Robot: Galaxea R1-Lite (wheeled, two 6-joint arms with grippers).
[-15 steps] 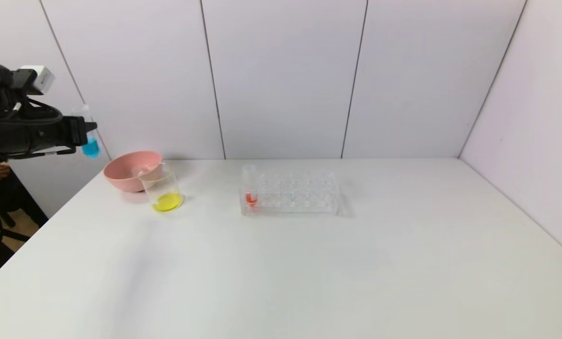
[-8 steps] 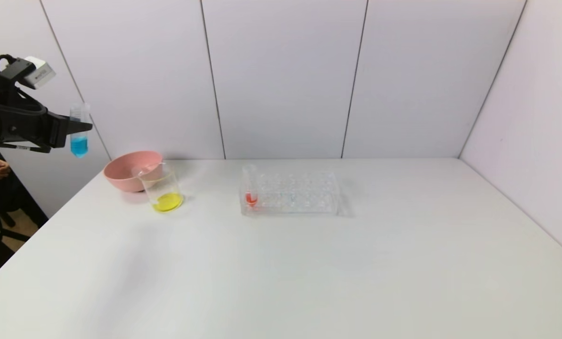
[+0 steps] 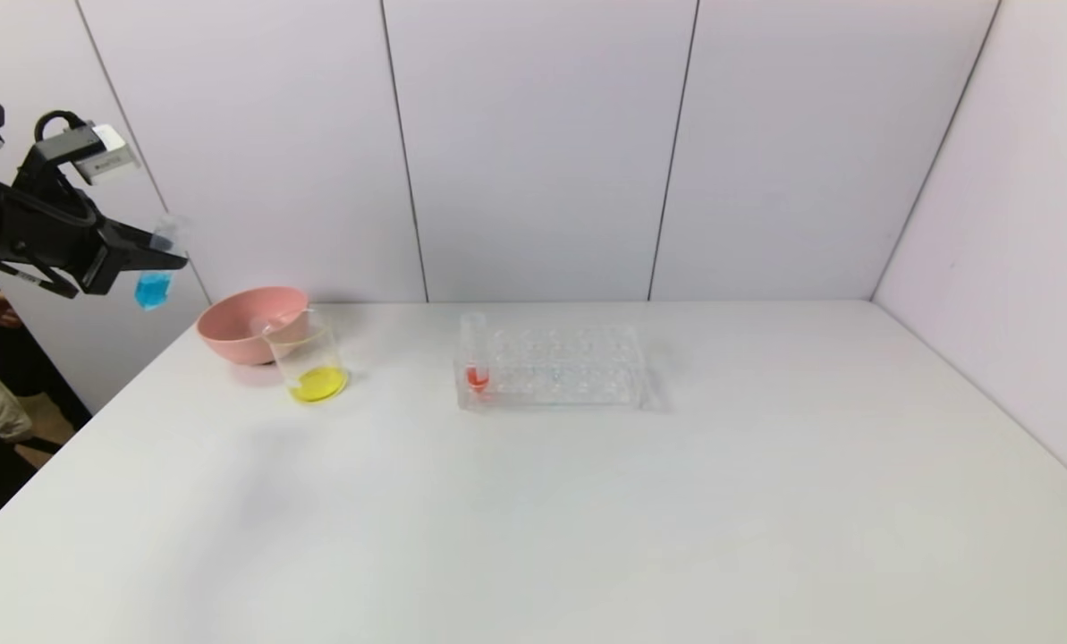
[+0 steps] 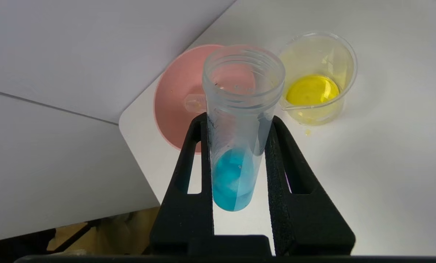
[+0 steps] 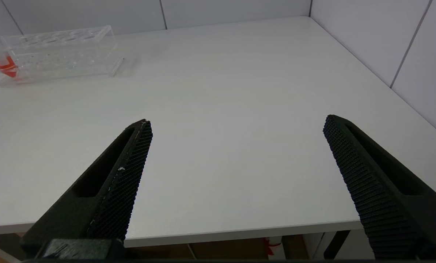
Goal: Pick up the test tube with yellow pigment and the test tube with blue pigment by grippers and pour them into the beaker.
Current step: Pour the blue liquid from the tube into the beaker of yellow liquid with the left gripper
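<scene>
At the head view's upper left, the left gripper [image 3: 165,259] pinches the tilted blue-pigment test tube [image 3: 156,273], up-left of the beaker [image 3: 310,358]; right gripper [image 5: 236,142] spread.

Tilted blue tube [image 3: 156,268]; yellow-filled beaker [image 3: 311,362].

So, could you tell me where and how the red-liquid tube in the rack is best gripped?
Grip the red-liquid tube by its bare upper section, coming from above. It stands upright at the clear rack's left end, and only the top part rises above the rack.
</scene>
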